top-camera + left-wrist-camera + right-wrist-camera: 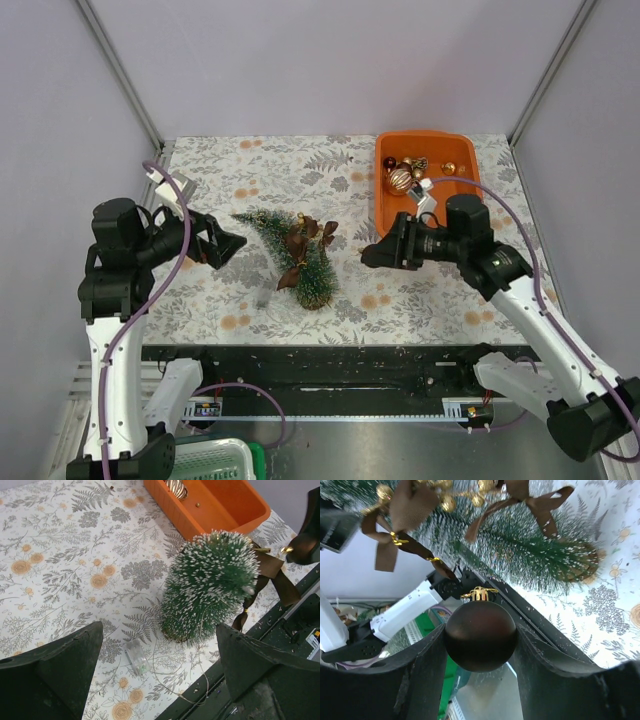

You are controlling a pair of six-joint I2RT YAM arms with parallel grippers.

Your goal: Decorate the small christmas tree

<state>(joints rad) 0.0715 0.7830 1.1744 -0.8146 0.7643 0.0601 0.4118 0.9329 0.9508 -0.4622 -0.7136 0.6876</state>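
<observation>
Fern-printed tablecloth (250, 170) lay under everything, and the small christmas tree (295, 255) lay on its side near the cloth's middle. Our left gripper (230, 247) stood spread wide and empty near its tip; our right gripper (370, 255) pinched a dark ball ornament (480, 636).

Orange tray (382, 195); small clear capsule (136, 656), perhaps

No writing could be read anywhere I looked. At the near edge, a left sticker (205, 409) and a right sticker (487, 417) were too tiny to make out. A white label (314, 639) in the left wrist view was cut off and blurred.
</observation>
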